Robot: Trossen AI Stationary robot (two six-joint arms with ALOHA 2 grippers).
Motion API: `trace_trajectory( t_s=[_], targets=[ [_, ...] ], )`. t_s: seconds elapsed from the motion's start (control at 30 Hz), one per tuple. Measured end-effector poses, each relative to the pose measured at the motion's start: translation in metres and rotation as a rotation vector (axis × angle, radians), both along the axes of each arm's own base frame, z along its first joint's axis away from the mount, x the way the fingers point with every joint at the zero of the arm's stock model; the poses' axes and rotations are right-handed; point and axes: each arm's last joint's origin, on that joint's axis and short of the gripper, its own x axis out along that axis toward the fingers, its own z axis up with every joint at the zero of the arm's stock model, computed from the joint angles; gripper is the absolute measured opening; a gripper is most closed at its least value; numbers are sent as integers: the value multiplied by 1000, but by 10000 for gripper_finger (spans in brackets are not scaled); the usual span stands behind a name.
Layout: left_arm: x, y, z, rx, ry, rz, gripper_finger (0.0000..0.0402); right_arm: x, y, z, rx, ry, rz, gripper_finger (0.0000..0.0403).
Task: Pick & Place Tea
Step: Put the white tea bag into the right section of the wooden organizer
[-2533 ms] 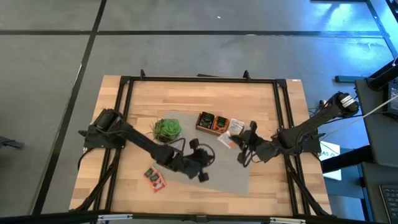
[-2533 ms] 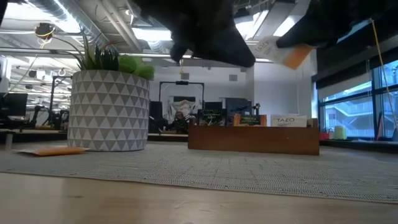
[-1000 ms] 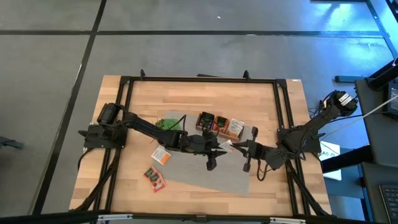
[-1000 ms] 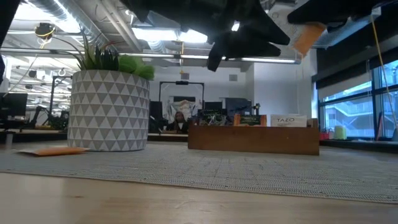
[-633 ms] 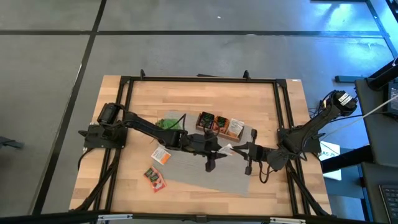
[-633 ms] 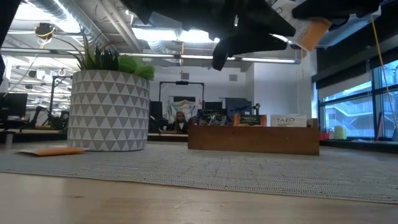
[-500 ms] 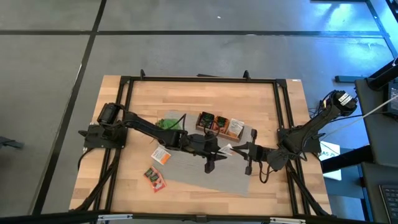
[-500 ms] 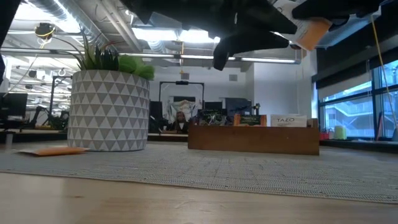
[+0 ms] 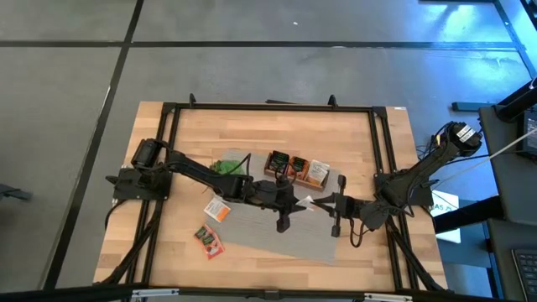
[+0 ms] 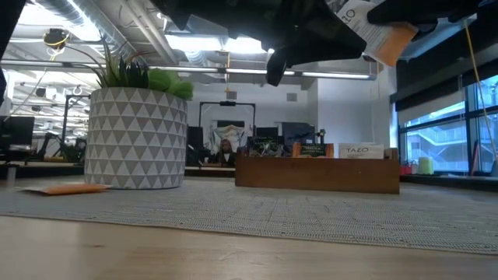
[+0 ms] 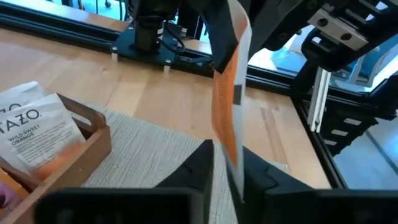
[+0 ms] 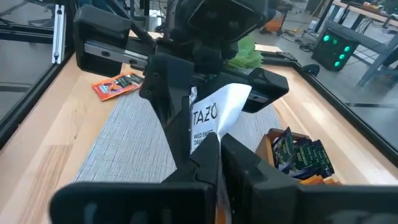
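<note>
White-and-orange square paper tea sachet (image 12: 214, 121), aloft over the grey woven mat (image 9: 277, 231) at mid-table, held from one side: right gripper (image 9: 322, 201) clamped on it, left gripper still closing on it.

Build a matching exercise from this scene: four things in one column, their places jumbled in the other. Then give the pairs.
Things:
1. white-and-orange sachet
2. wooden box
3. potted plant
4. orange-red sachets

Places:
A. on bare wood, beside the mat's left edge
B. in the air, in the right gripper
C. at the mat's far edge, with sachets standing in it
D. left of the box, partly under the left arm

Pairs: 1-B, 2-C, 3-D, 4-A
</note>
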Motion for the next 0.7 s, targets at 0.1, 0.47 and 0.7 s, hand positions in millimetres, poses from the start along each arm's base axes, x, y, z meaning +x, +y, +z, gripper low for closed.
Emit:
trace_trajectory(
  t_s=[0.1, 0.47, 0.7],
  targets=[
    [0, 0, 0, 31, -2, -11, 10, 0, 0, 0, 2, 2, 6, 29],
    [0, -1, -1, 33, 7, -41, 3, -1, 2, 1, 45, 21, 88, 89],
    [-5, -2, -10, 2, 119, -115, 2, -14, -9, 17, 157, -11, 60, 173]
  ],
)
